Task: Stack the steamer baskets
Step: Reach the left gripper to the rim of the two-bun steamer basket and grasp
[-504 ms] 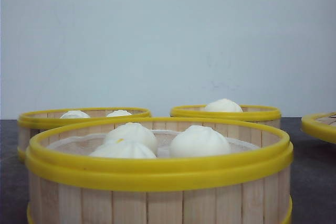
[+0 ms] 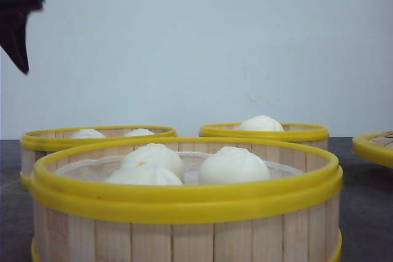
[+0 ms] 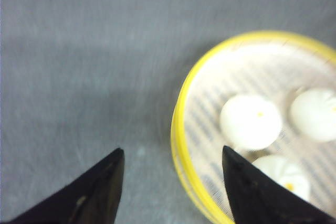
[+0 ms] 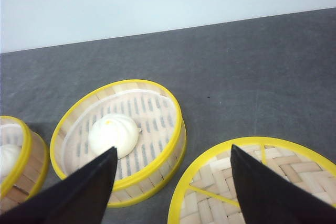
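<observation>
Both tools gaping, empty: left tool (image 3: 172, 158) above a bun-filled steamer basket (image 3: 181, 129), right tool (image 4: 173, 156) over the woven lid (image 4: 210, 182).

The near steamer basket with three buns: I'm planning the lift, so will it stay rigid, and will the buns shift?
The near steamer basket probably stays rigid: upright wooden slats between yellow rims. The rims look glossy, so maybe slippery. Its three buns lie loose and rounded, so tilting would likely roll them.
</observation>
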